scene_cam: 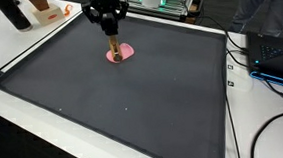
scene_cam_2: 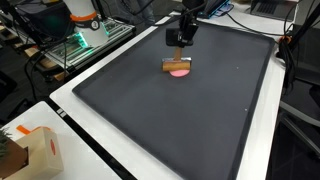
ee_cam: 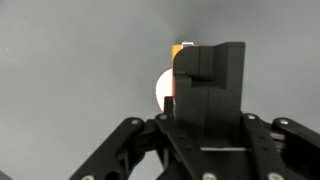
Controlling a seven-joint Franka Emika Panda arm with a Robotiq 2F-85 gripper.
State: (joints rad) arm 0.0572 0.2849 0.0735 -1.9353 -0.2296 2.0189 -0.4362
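Pincer (scene_cam: 109,31) clamped on top of an upright wooden roller (scene_cam: 111,48), its lower end meeting a pink disc (scene_cam: 126,52) on a dark mat (scene_cam: 134,110) covering the tabletop (scene_cam: 17,48). Rolling looks under way; the roller stays held.

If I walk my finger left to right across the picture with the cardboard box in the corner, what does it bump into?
cardboard box → green-lit rack → pink disc
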